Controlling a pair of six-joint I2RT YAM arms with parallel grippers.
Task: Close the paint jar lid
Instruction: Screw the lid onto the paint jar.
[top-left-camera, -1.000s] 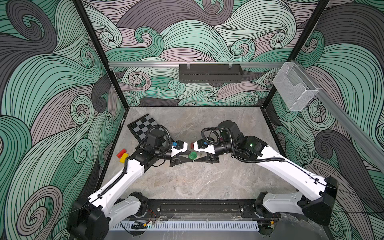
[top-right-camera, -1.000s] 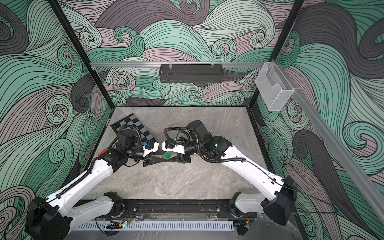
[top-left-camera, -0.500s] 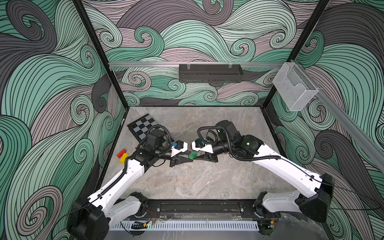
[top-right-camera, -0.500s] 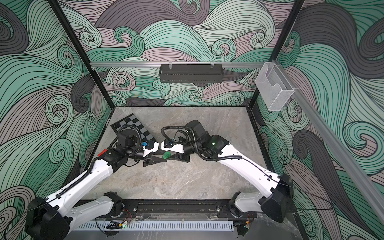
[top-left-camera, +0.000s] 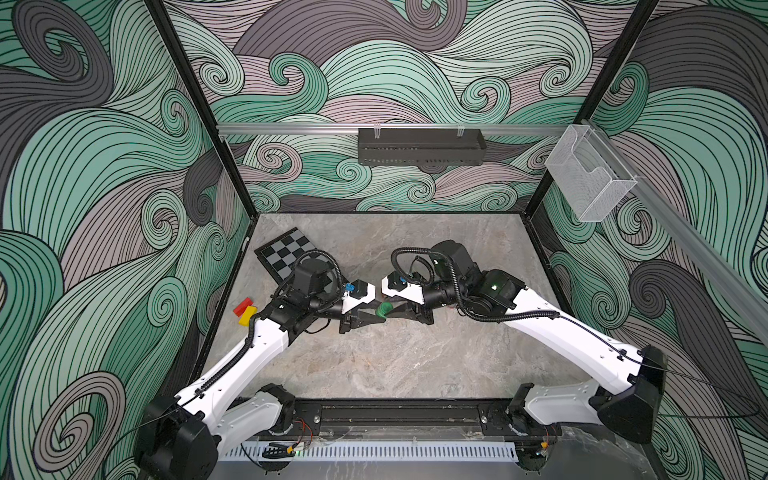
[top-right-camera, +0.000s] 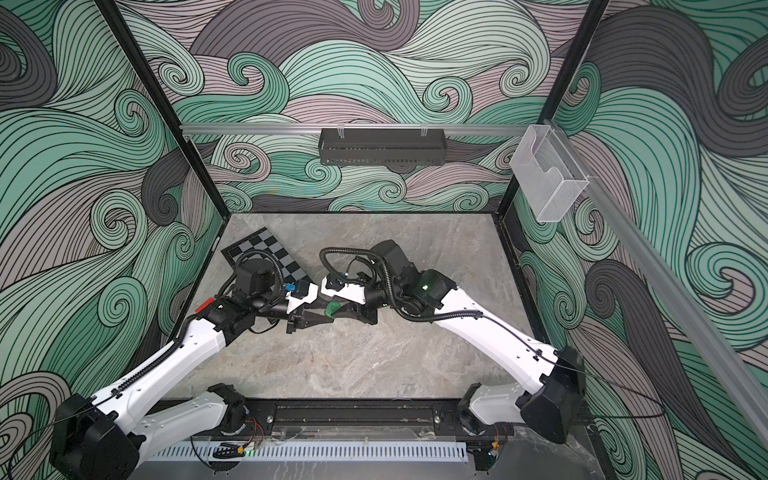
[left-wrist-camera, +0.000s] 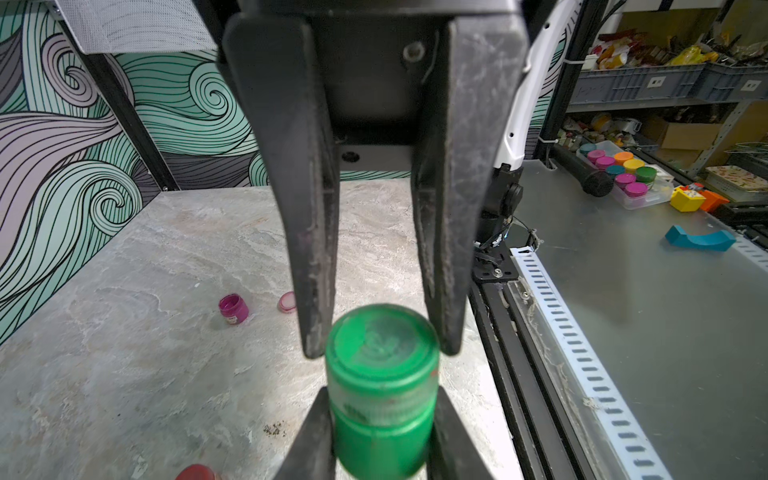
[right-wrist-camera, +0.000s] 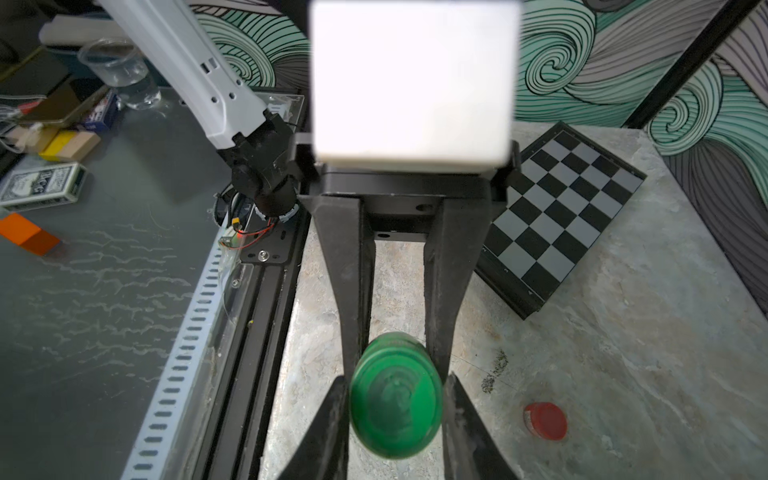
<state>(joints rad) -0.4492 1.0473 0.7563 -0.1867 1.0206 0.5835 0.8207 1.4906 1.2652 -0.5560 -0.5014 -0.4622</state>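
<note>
A small green paint jar (top-left-camera: 384, 308) (top-right-camera: 332, 308) hangs above the middle of the table, between both grippers, in both top views. My left gripper (left-wrist-camera: 382, 401) is shut on the jar's green body (left-wrist-camera: 380, 444), one finger on each side. The green lid (left-wrist-camera: 381, 353) sits on the jar's mouth. My right gripper (right-wrist-camera: 395, 380) comes from the opposite side and is shut on that lid (right-wrist-camera: 395, 409). Its fingers (left-wrist-camera: 316, 270) press the lid's rim in the left wrist view.
A folded chessboard (top-left-camera: 291, 257) lies at the back left. Red and yellow blocks (top-left-camera: 245, 309) sit by the left wall. A magenta jar (left-wrist-camera: 234, 308) and its loose lid (left-wrist-camera: 287, 301) stand on the table, and a red lid (right-wrist-camera: 545, 420) lies near the grippers.
My right gripper has moved in toward the jar and its jaws have come together on the green lid. The left gripper has kept its hold on the jar.
</note>
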